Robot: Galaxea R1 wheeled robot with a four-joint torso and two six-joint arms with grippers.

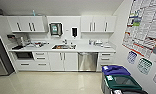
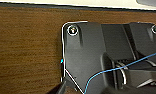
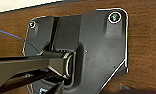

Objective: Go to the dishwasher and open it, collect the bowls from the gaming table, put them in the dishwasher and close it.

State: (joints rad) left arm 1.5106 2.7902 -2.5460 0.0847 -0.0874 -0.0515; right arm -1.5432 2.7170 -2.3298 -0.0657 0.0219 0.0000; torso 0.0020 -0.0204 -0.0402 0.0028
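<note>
The dishwasher (image 1: 87,61) stands shut under the far bench (image 1: 94,48), right of the sink (image 1: 64,46). Jaws' state: cannot tell.

Ahead of you a white worktop (image 1: 89,48) runs along the back wall, with a steel sink (image 1: 64,46) set in its middle and white wall cabinets (image 1: 26,24) above. A black built-in oven (image 1: 24,55) sits low towards the left. On your right stand a blue-lidded bin (image 1: 115,70) and a green-lidded bin (image 1: 122,83), below colourful wall posters (image 1: 144,27). The floor (image 1: 49,82) is glossy cream tile.
</note>
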